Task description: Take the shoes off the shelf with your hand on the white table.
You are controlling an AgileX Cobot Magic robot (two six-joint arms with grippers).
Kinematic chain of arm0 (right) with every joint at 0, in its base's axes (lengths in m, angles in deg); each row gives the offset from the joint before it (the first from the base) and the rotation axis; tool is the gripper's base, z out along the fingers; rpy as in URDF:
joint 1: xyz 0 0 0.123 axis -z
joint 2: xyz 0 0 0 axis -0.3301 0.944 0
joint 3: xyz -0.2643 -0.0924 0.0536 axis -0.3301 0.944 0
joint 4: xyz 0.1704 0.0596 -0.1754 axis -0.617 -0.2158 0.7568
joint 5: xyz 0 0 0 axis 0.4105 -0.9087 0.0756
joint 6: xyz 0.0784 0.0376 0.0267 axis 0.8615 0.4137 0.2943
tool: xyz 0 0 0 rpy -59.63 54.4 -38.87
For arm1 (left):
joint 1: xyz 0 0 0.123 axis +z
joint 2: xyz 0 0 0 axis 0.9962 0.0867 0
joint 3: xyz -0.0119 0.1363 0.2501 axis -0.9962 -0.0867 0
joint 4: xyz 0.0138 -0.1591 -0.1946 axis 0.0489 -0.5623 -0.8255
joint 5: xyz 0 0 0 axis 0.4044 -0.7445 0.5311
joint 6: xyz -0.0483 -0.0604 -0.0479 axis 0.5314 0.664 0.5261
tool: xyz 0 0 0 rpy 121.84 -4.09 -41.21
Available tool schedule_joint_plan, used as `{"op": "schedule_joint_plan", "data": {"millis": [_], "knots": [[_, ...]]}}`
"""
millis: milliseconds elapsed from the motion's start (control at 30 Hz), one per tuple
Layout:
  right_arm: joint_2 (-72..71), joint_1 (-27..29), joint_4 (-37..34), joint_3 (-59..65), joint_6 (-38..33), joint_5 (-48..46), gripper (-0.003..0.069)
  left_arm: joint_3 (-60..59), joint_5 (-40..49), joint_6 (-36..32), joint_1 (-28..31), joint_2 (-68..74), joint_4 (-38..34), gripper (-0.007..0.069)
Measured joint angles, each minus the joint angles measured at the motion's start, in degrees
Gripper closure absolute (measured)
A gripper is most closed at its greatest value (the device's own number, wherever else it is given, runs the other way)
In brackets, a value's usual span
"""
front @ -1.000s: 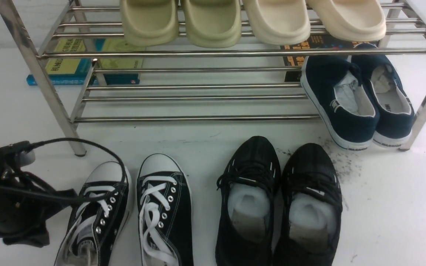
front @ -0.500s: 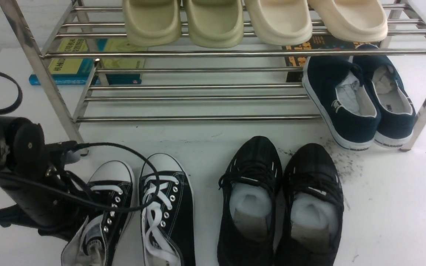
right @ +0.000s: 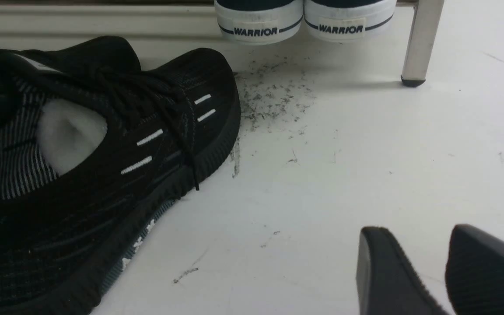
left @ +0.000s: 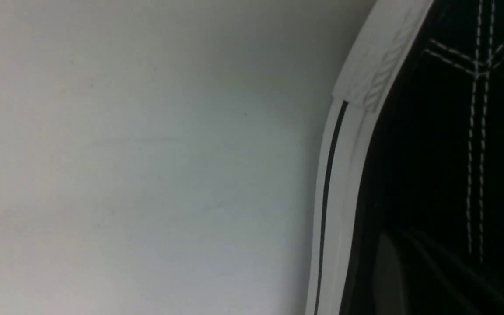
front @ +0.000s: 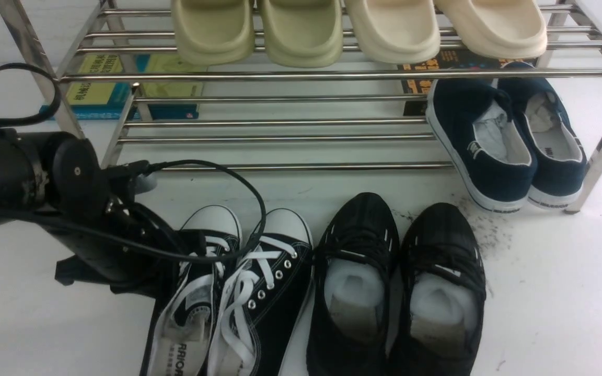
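Shoes: the black canvas pair is lying on the table in front of the rack, off its tiers, white toe caps pointing toward it. The two sneakers are touching, and the right one is sitting just beside the black mesh running shoes.
Left gripper: it is reaching in low from the left at the outer side of the left sneaker, with its jaws together. Cables are hiding the fingertips, so it is probably pressing on the sole, but I cannot be sure.
Left wrist view: the sneaker's white sole, black stripe and silver eyelets are filling one edge, very close.
Right gripper: it is hanging low over bare table near the running shoes, fingers apart with nothing between them.
Shelf: it is standing behind the shoes, carrying navy slip-ons at the right end of its lower tier and pale slides on top.
White table: it is showing dark specks between the running shoes and the slip-ons.
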Motion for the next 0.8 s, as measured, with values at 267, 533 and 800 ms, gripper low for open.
{"op": "schedule_joint_plan", "data": {"millis": [267,533,800], "knots": [[0.0,0.0,0.0,0.0,0.0,0.0,0.0421,0.3,2.3,2.9,-0.5,-10.4,3.3,0.0584],[0.0,0.0,0.0,0.0,0.0,0.0,0.0421,0.3,12.6,8.5,-0.5,-25.8,14.4,0.0562],[0.0,0.0,0.0,0.0,0.0,0.0,0.0421,0.3,25.4,8.9,-0.5,-44.9,18.7,0.0536]]}}
